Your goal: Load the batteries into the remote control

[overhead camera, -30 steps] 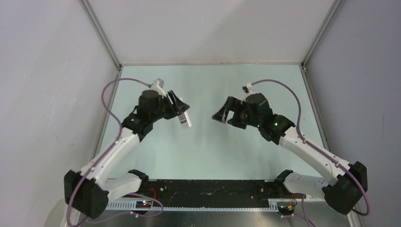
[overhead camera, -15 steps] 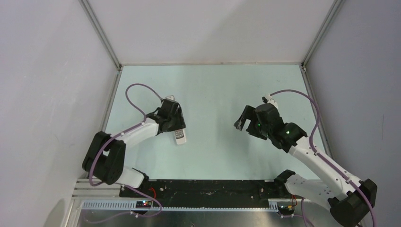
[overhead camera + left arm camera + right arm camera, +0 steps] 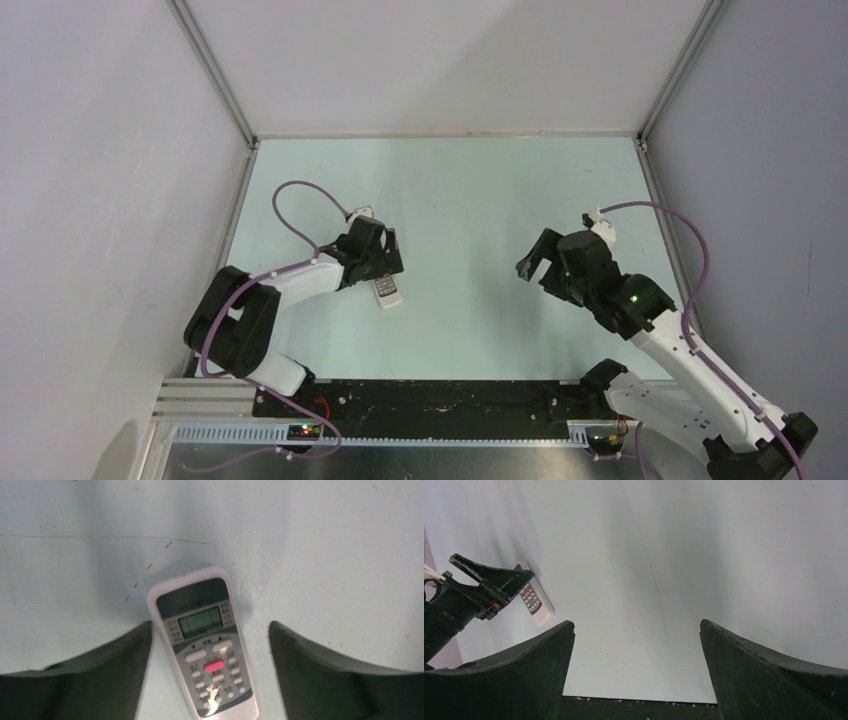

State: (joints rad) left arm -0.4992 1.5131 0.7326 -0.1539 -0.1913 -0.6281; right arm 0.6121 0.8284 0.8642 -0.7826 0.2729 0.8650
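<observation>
Remote (image 3: 202, 640) is lying face-up, untouched, between the left gripper's (image 3: 210, 625) wide-apart jaws, so a crooked lift-off could be clipping it; right gripper (image 3: 636, 624) is hanging wide, empty.

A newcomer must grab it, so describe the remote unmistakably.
On the pale green table, left half, find the left fingers, spread open. The remote lies flat between them, face up. It is the only loose thing in view: white, with a small screen and one pink button.

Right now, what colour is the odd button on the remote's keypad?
Pinkish red button on the remote control; the left wrist view shows it best.
</observation>
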